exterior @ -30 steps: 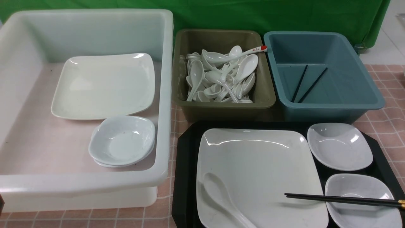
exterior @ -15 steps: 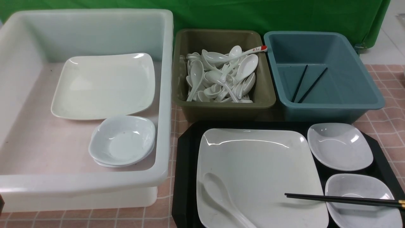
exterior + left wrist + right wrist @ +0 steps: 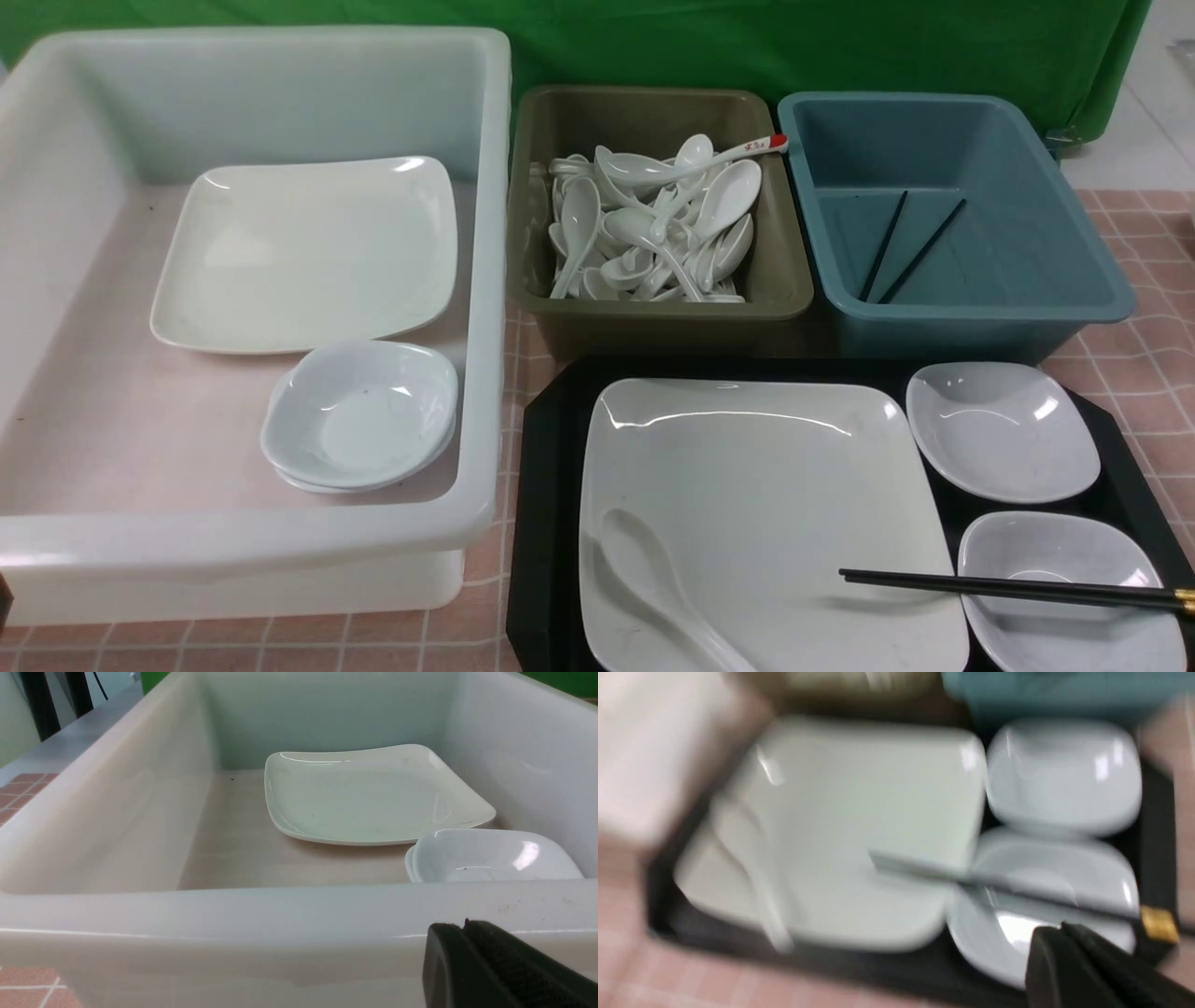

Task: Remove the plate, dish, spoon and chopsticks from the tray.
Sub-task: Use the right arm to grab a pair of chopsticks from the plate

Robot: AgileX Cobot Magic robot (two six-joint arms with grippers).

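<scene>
Glossy white plate (image 3: 766, 504) and spoon (image 3: 653, 588) — matt black plastic tray (image 3: 546, 523).

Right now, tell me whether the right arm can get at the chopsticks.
Probably yes: the chopsticks lie uncovered across the plate and a small dish, and the shut jaws of the right arm hang near their gold ends.

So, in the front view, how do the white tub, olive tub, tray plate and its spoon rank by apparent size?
1. white tub
2. plate
3. olive tub (unsure: plate is nearer)
4. spoon

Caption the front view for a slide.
Uncleared black tray: large plate bearing a spoon, chopsticks bridging plate and near dish, second dish behind.
</scene>
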